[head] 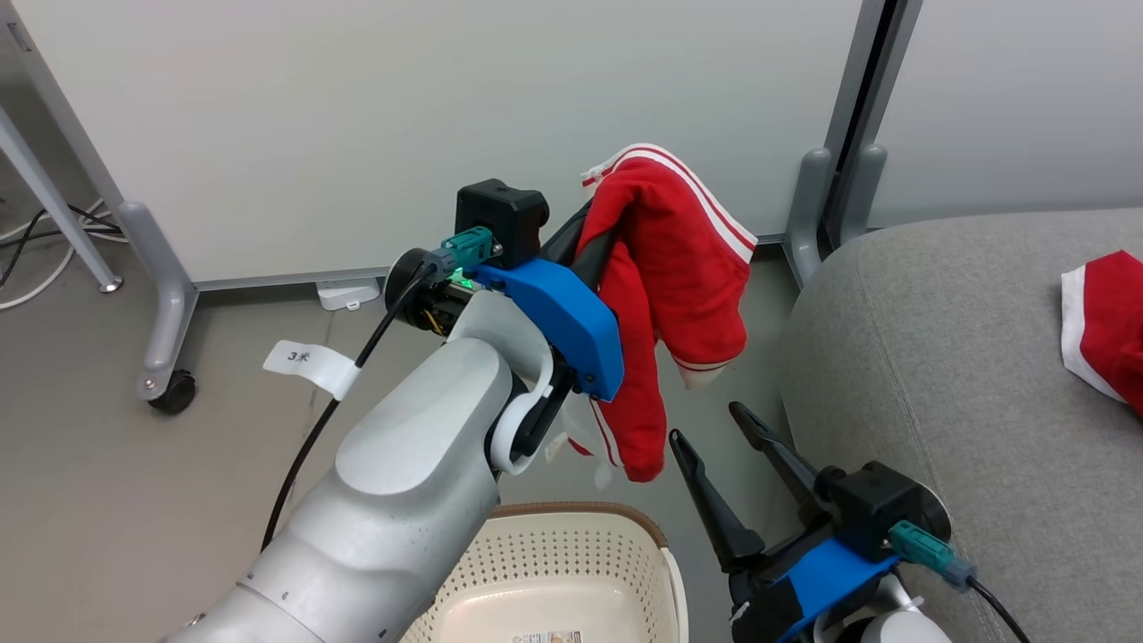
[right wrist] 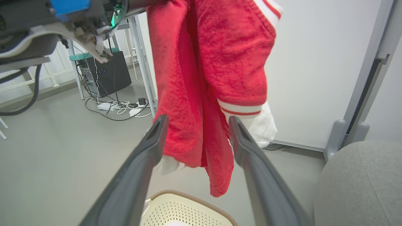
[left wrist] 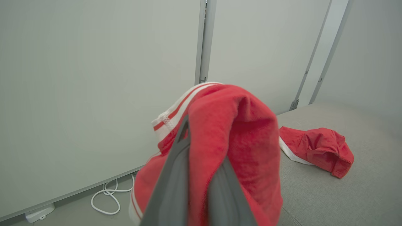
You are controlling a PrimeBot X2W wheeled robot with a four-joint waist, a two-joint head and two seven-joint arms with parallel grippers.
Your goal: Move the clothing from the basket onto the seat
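Observation:
A red garment with white stripes (head: pixel 670 295) hangs in the air above the floor, draped over my left gripper (head: pixel 594 237), which is shut on it. In the left wrist view the cloth (left wrist: pixel 238 135) covers the fingertips. A second red garment (head: pixel 1107 326) lies on the grey seat (head: pixel 946 375) at the right, also seen as a crumpled heap (left wrist: pixel 317 150). The cream basket (head: pixel 571 572) stands below the hanging garment, its brown rim (right wrist: pixel 191 196) just under the cloth's lowest end. My right gripper (head: pixel 714 424) is open beside the seat, below the garment (right wrist: pixel 204 94), touching nothing.
White partition panels on grey wheeled feet (head: pixel 165 357) stand behind. Cables (left wrist: pixel 106 197) lie on the floor by the wall. A desk with a dark box and more cables (right wrist: pixel 110 75) is further off. A white tag (head: pixel 308 362) hangs from my left arm's cable.

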